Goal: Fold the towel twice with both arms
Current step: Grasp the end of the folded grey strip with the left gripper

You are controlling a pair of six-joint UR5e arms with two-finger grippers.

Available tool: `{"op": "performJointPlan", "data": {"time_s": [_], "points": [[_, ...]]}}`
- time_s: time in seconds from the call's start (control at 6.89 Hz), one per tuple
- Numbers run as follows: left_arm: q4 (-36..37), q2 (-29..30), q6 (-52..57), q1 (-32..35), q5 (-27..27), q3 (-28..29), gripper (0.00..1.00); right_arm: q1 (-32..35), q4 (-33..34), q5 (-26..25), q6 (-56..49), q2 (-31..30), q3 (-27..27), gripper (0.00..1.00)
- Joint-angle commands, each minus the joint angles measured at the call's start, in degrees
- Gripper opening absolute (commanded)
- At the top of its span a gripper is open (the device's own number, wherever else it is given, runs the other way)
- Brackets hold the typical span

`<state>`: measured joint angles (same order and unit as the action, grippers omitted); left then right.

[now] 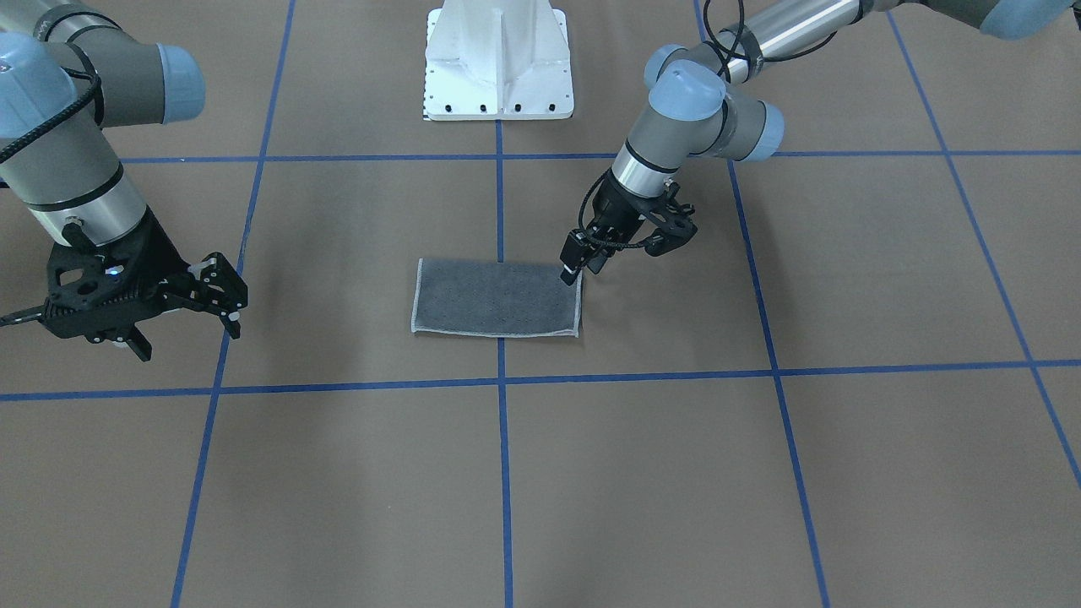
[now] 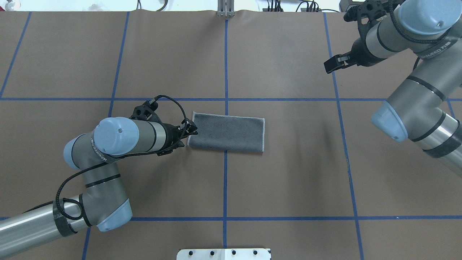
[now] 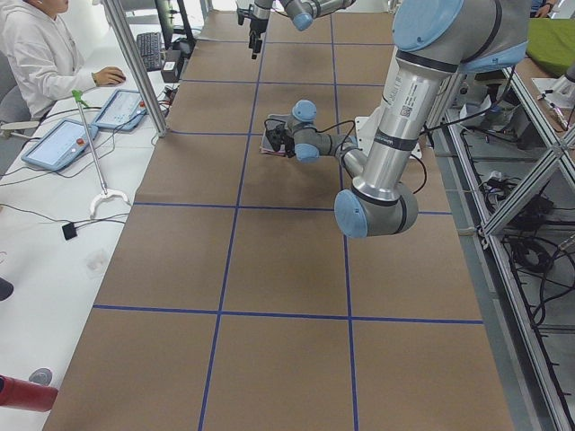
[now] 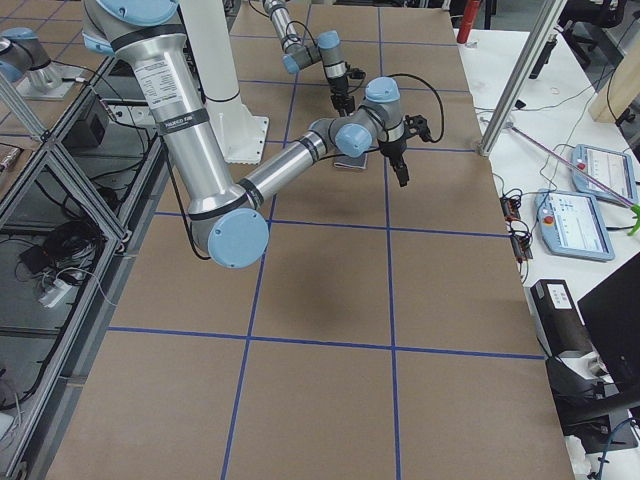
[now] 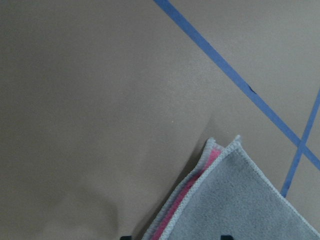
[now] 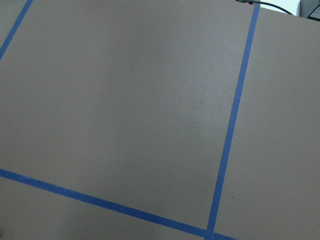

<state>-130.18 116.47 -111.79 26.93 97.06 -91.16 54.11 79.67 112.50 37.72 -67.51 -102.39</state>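
Note:
The towel (image 1: 497, 297) lies flat at the table's middle, folded into a rectangle with the grey face up and a light border; it also shows in the overhead view (image 2: 227, 131). In the left wrist view the towel's corner (image 5: 235, 200) shows a pink strip between the grey layers. My left gripper (image 1: 583, 272) is low at that end of the towel, also seen from overhead (image 2: 188, 137). It is open, one fingertip over the cloth and one just off its edge. My right gripper (image 1: 187, 333) is open and empty, raised well off to the side, far from the towel (image 2: 337, 41).
The white pedestal base (image 1: 498, 67) stands at the robot's side of the table. Blue tape lines (image 1: 501, 380) grid the brown table cover. An operator (image 3: 36, 54) sits at a side desk with pendants (image 3: 63, 144) beyond the table's far edge.

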Motion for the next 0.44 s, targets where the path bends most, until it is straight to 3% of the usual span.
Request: {"op": "performJointPlan", "data": {"time_s": [0.0,0.29], "points": [[-0.08,0.16,-0.27,-0.65,-0.11,0.19,0.65,0.03,0.05,0.00,0.07,0.01,0.00,1.00],[-0.08,-0.01,-0.80,-0.83,-0.29,0.45,0.57,0.03,0.05,0.00,0.07,0.10,0.00,1.00]]}}
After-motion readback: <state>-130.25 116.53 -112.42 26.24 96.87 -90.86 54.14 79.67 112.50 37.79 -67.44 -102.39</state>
